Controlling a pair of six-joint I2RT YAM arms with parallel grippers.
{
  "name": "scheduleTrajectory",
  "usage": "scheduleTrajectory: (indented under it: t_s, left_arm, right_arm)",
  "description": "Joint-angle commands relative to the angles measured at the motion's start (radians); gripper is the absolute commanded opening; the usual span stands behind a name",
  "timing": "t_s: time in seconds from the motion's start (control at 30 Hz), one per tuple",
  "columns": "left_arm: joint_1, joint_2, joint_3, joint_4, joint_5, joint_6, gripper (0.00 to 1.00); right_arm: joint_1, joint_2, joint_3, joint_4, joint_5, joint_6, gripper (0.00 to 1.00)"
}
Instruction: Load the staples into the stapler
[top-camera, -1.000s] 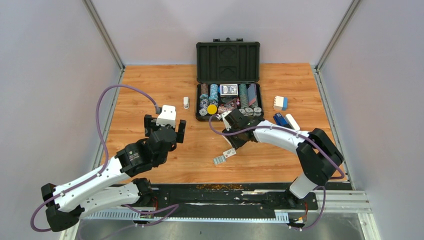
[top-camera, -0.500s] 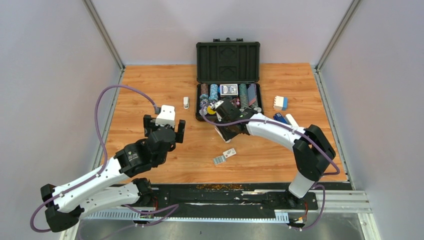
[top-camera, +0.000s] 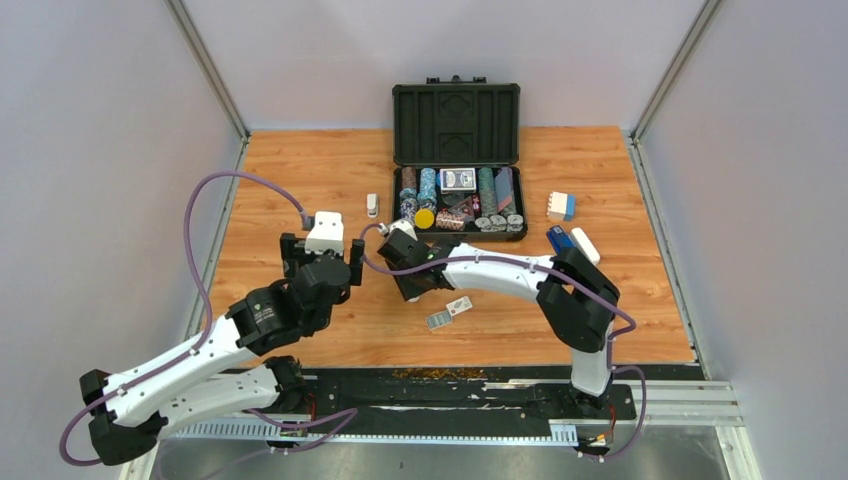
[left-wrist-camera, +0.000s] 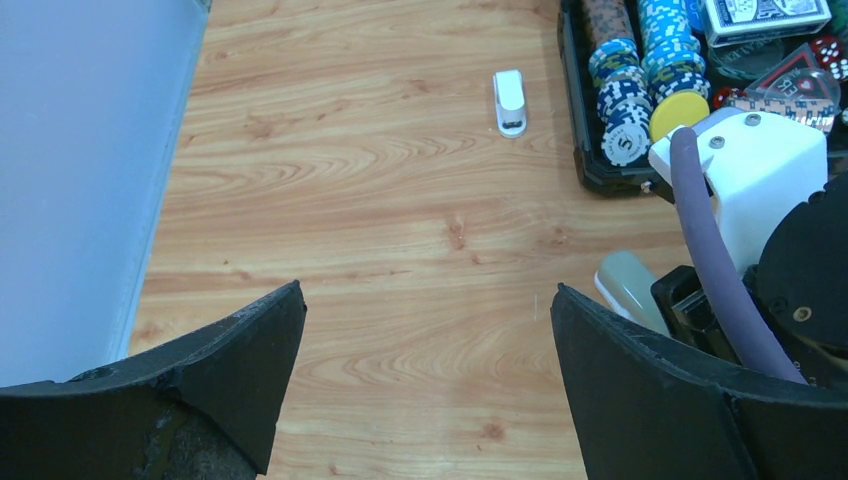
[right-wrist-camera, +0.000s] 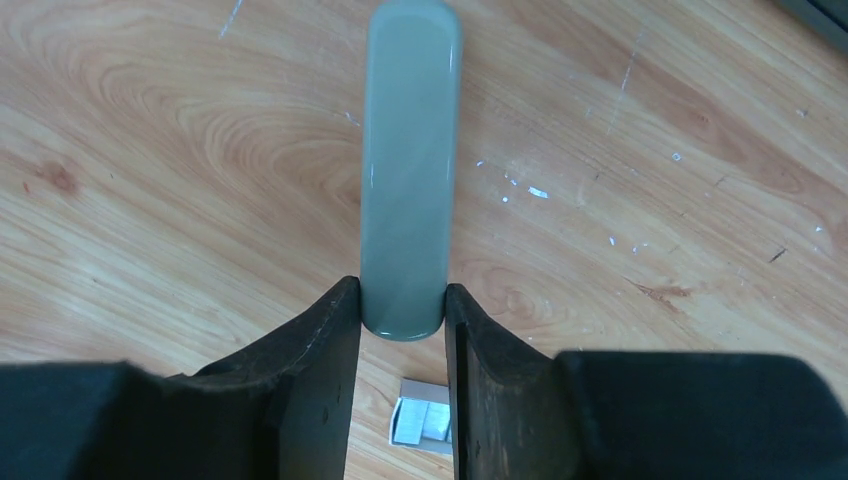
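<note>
Right gripper (right-wrist-camera: 400, 305) is clenched on the near end of the stapler (right-wrist-camera: 410, 150). Left gripper (left-wrist-camera: 425, 300) stands released, holding nothing. Staples (right-wrist-camera: 424, 421) lie on the table (top-camera: 300, 170), just beside the right gripper.

Bright, even light w/ soft shadows; mild sheen on stapler (right-wrist-camera: 405, 170).

The fixed camera sits high behind the arm bases and looks down and forward over the whole wooden surface (top-camera: 300, 170) from well back. The left wrist camera looks low and forward between the fingers of the left tool (left-wrist-camera: 425, 300), as far as the black case (left-wrist-camera: 572, 110), which the overhead view shares. The right wrist camera points almost straight down, very close, past the right tool (right-wrist-camera: 400, 290) onto the stapler (right-wrist-camera: 408, 170). The stapler also shows right of centre in the left wrist view.
</note>
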Motion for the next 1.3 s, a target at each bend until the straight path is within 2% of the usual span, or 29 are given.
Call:
scheduleTrajectory:
  t_s: [0.0, 0.13, 0.23, 0.4, 0.57, 0.7, 0.87, 1.0, 1.27]
  left_arm:
    - [-0.003, -0.009, 0.006, -0.01, -0.028, -0.06, 1.0]
    - [-0.003, -0.007, 0.002, -0.008, -0.014, -0.089, 1.0]
    - [-0.002, 0.001, -0.006, -0.012, 0.011, -0.142, 1.0]
    - [-0.003, 0.031, -0.003, -0.036, 0.074, -0.294, 1.0]
    - [-0.002, 0.1, 0.0, -0.023, 0.164, -0.45, 1.0]
    - [-0.003, 0.191, 0.005, 0.02, 0.246, -0.511, 1.0]
    - [-0.002, 0.356, 0.022, 0.084, 0.353, -0.566, 1.0]
    - [-0.003, 0.496, 0.052, 0.105, 0.368, -0.624, 0.99]
    - [-0.002, 0.68, 0.064, 0.221, 0.347, -0.718, 0.89]
  right_arm:
    - [0.034, -0.006, 0.058, 0.074, 0.09, 0.107, 0.22]
    - [0.046, -0.059, 0.027, 0.099, 0.097, 0.109, 0.48]
    - [0.048, -0.117, -0.01, 0.102, 0.111, 0.103, 0.61]
    - [0.05, -0.292, -0.142, 0.109, 0.183, 0.096, 0.72]
    - [0.045, -0.496, -0.289, 0.04, 0.44, 0.121, 0.86]
    - [0.043, -0.663, -0.369, -0.045, 0.625, 0.135, 0.91]
    - [0.041, -0.874, -0.47, -0.085, 0.778, 0.111, 0.95]
    - [0.039, -1.056, -0.554, -0.093, 0.832, 0.094, 0.97]
    - [0.038, -1.304, -0.658, -0.096, 0.847, 0.055, 1.0]
